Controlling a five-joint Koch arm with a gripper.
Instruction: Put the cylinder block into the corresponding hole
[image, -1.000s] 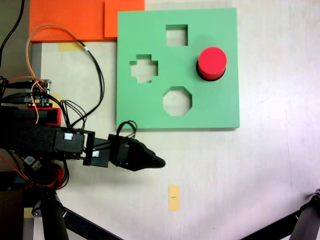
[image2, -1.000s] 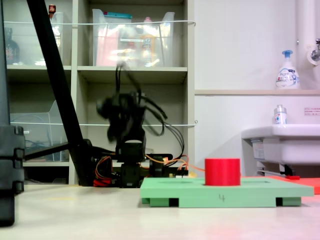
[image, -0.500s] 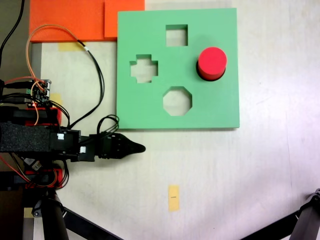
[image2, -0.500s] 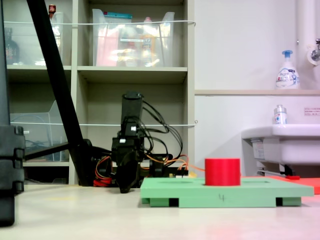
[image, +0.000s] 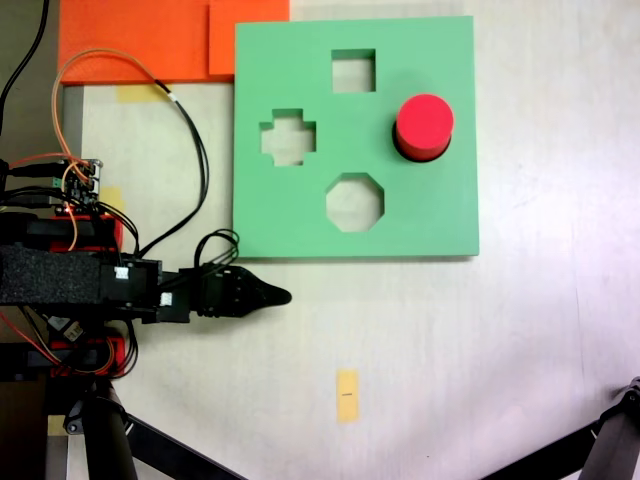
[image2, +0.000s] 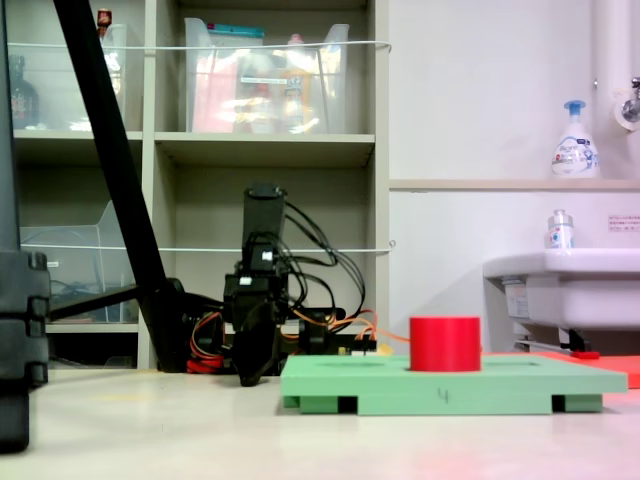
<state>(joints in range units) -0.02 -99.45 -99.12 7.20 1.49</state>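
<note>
The red cylinder block (image: 424, 125) (image2: 445, 343) stands upright in the round hole at the right side of the green foam board (image: 300, 215) (image2: 380, 385), its top well above the board surface. The hole itself is covered by the block, only a dark rim showing. My black gripper (image: 278, 296) (image2: 250, 378) rests low over the table, left of and below the board in the first exterior view, far from the block. Its jaws are together with nothing between them.
The board also has a square cutout (image: 353, 70), a cross cutout (image: 288, 138) and an octagonal cutout (image: 354, 201). Orange foam sheets (image: 150, 40) lie at the top left. Wires (image: 185, 130) and a circuit board (image: 78, 185) sit by the arm base. A yellow tape mark (image: 347, 395) is on the table.
Between one second and half a second ago the arm drew back toward its base and lowered to the table. Since then nothing has moved. The block has stayed in place.
</note>
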